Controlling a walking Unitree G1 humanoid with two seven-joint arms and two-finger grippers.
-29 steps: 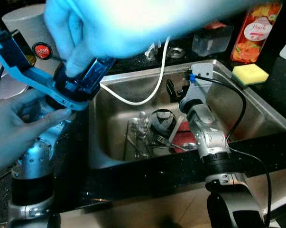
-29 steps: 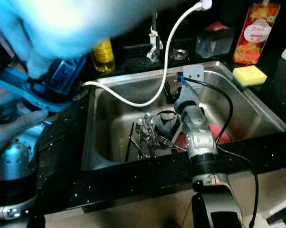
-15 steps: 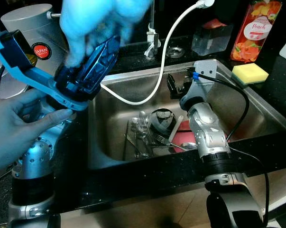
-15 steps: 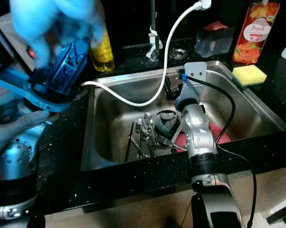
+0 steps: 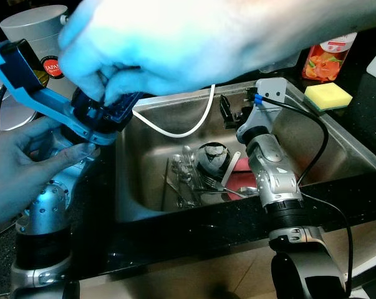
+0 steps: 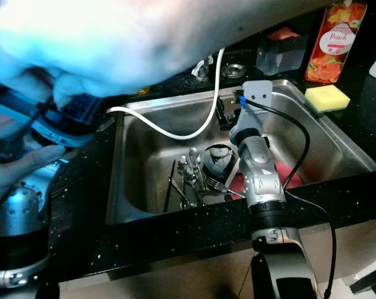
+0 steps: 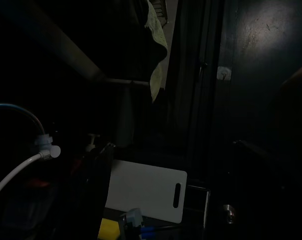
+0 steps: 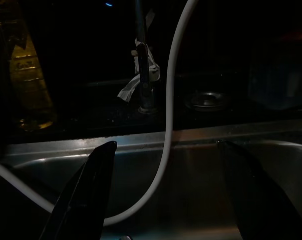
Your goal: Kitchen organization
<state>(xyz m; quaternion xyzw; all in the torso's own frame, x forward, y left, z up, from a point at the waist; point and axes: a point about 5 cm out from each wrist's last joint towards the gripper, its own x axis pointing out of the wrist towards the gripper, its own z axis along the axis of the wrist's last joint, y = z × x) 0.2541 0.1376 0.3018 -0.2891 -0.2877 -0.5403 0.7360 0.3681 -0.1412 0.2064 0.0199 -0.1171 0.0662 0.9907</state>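
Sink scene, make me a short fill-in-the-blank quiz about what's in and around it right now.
1. The right gripper has its fingers ____ above the sink.
2. The sponge on the counter is ____.
3. A white ____ curves down into the sink.
4. Cutlery lies ____ the sink.

Missing words: open; yellow; hose; inside

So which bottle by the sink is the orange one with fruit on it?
The peach-labelled bottle behind the yellow sponge, at the sink's right corner. The other bottle, left of the tap, holds plain yellow liquid.
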